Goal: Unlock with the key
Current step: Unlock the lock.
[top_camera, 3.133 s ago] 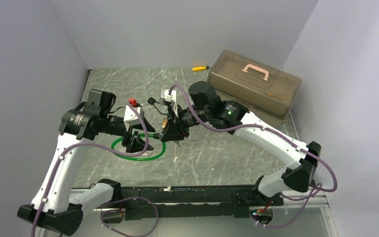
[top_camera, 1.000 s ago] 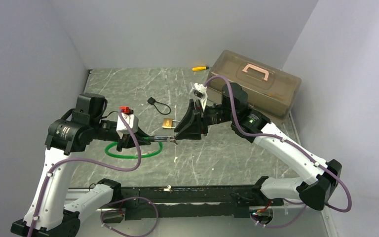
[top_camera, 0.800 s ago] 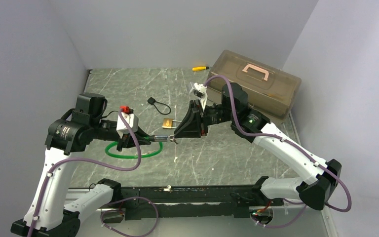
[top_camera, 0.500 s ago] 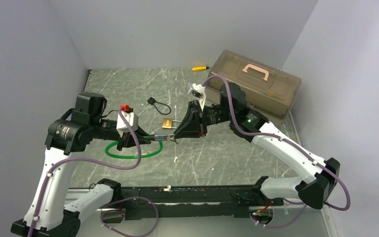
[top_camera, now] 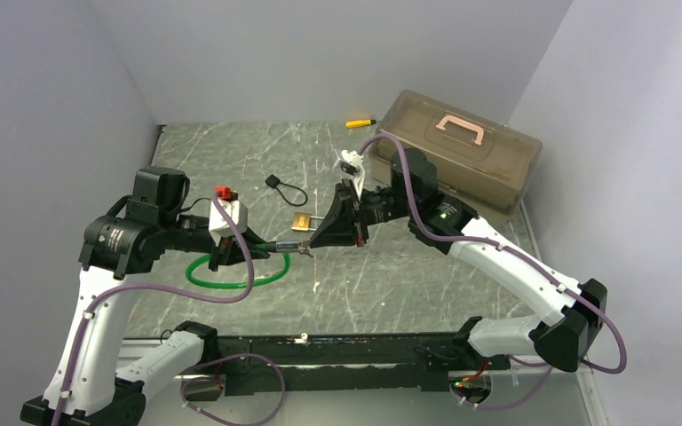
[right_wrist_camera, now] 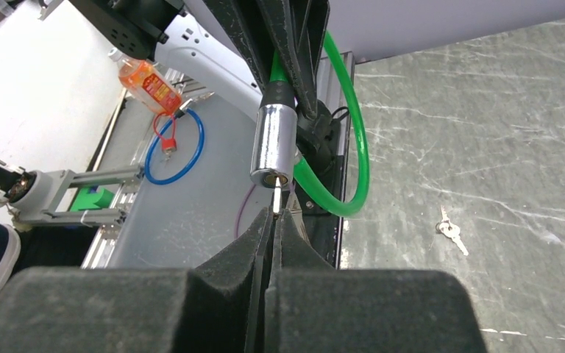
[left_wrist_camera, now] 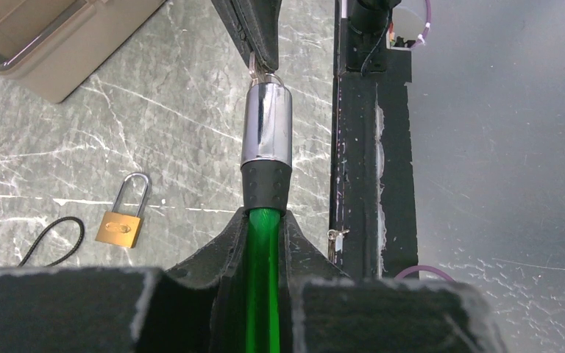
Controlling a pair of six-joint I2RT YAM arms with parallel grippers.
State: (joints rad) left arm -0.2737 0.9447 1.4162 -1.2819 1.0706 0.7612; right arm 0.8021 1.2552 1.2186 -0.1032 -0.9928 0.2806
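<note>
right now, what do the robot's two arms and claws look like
Both arms have white shells with black joints and bases: left arm, right arm. A purple cable loops along each. The left claw and right claw are black, with two wedge-shaped fingers tapering to thin tips. A green light glows on the right arm.

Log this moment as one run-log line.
left gripper: shut on cable lock | right gripper: shut on key | key: tip at cable lock's keyhole | padlock: lying aside
</note>
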